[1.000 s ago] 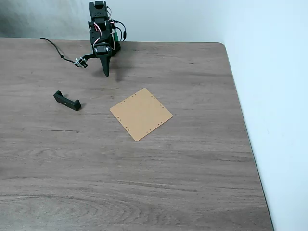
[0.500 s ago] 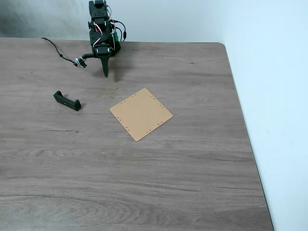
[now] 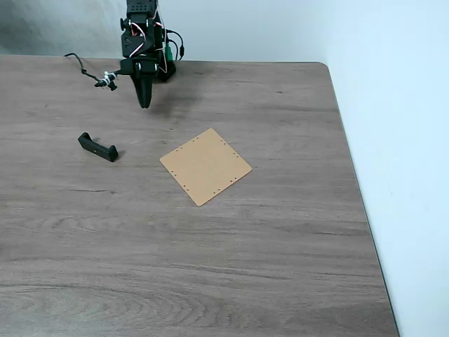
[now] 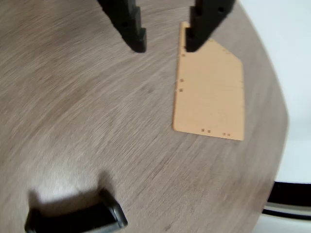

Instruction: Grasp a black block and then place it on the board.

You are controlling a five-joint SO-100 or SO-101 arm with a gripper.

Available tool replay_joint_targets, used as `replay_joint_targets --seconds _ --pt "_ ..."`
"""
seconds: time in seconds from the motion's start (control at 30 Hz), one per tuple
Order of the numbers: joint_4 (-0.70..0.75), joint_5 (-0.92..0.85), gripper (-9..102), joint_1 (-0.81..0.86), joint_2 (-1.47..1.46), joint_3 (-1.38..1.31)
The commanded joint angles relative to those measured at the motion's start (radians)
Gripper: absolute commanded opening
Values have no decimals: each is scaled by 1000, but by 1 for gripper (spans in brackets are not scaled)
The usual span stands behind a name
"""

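Note:
The black block [image 3: 97, 147] lies flat on the table at the left in the fixed view, its raised tabs pointing up; the wrist view catches it at the bottom left [image 4: 77, 216]. The tan board [image 3: 205, 166] rests flat near the table's middle, a square turned like a diamond, and it appears at the upper right of the wrist view [image 4: 211, 94]. My gripper [image 3: 144, 103] hangs near the arm's base at the back of the table, well apart from both. In the wrist view its two fingers enter from the top and the gripper [image 4: 165, 46] is just starting to open with nothing between them.
The arm's base [image 3: 149, 49] stands at the table's back edge with a cable [image 3: 88, 73] trailing left. The wood-grain table [image 3: 231, 260] ends in a rounded corner at the back right, beside a white wall.
The gripper has swung a little to the left and lifted slightly near the base. The block and the board have not moved.

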Motion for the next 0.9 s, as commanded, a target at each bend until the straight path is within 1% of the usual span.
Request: replay_joint_targets --seconds 0.0,0.17,0.47,0.7,0.87 --pt "14 -144 14 29 -58 -91" --pt "43 -393 17 69 -184 -181" --pt "169 -718 18 169 -396 -468" --pt "207 -946 19 252 -534 -600" --pt "210 -1181 19 291 -620 -641"
